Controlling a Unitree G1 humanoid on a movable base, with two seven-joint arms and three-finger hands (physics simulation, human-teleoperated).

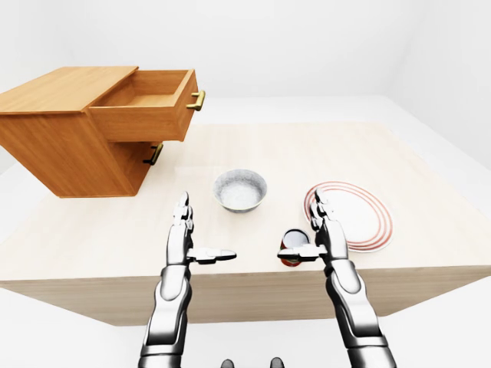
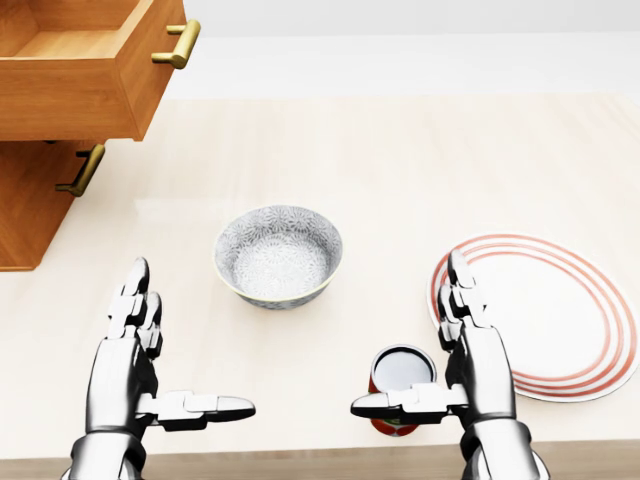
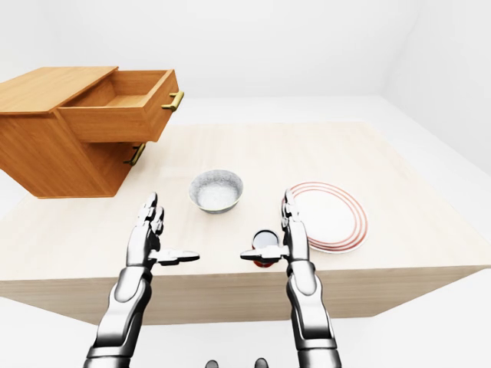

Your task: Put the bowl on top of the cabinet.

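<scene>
The room is plain white, with a white floor around a large pale wooden table (image 1: 430,165). On the table, far up and to the left of the left hand (image 2: 130,345), stands the wooden cabinet (image 1: 57,142). Its top drawer (image 1: 146,103) is pulled out and has a brass handle; its flat top is bare wood. A second brass handle shows lower on the cabinet.

A white plate (image 2: 565,315) with red rings lies just to the right of the right hand (image 2: 470,350), and in the head view the hand covers a little of its left rim.

The bowl (image 2: 278,255), grey with a fine pattern, sits on the table between the two hands and above them in the head view, a little nearer to the left one. It touches neither hand.

A small red cup (image 2: 400,385) stands just left of the right hand, under its thumb.

Both hands are open, fingers straight and pointing up the view, thumbs turned inward toward each other, holding nothing.
</scene>
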